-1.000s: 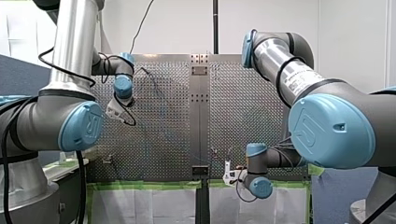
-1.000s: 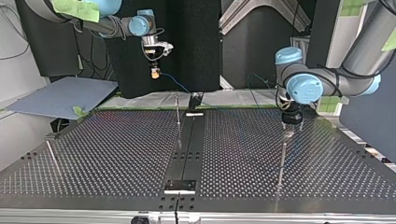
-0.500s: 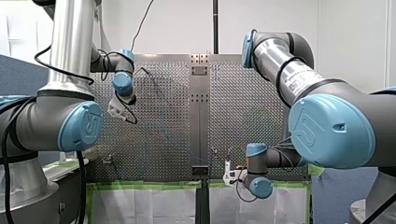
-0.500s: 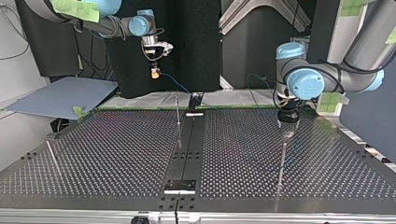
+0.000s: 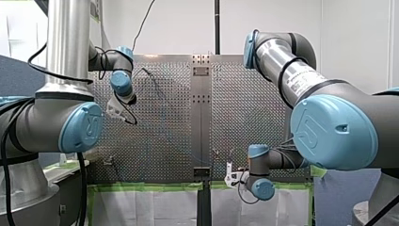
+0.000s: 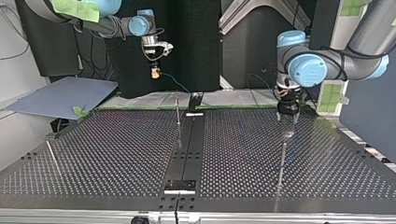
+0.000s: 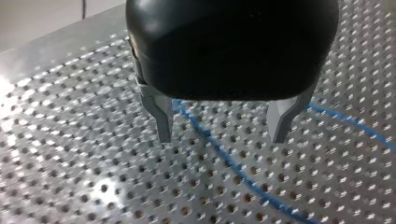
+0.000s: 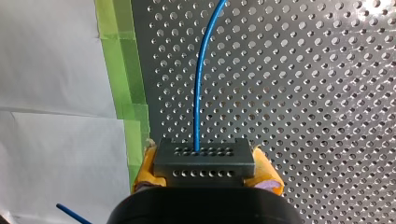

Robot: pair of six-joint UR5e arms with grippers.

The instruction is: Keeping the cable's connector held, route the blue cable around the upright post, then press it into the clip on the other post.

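- My right gripper (image 6: 154, 73) holds the dark connector (image 8: 204, 161) clamped between its yellow pads (image 8: 145, 164); the gripper's own body covers the lower part of the fingers.
- The blue cable (image 8: 199, 88) leaves the connector's top and runs out over the perforated bench (image 6: 107, 154). In the top view it shows only as a thin line from the connector towards the bench's middle and again as a loop beside my left gripper, and its course over the bench cannot be traced there.
- Whether the cable passes around the upright post (image 6: 177, 110) at the bench's middle cannot be told.
- My left gripper (image 7: 223, 133) has its metal fingers (image 7: 161, 116) spread wide with nothing between them. A run of the cable lies on the bench below the gap.
- In the top view it hangs near the clip (image 6: 288, 135) on the other post (image 6: 282, 159), apart from it. The clip is too small to show whether it holds anything.
- Edges: green tape (image 8: 122, 88) lines the bench edge beside the right gripper, which is held above that edge.
- Open perforated surface lies on both sides of the two posts.
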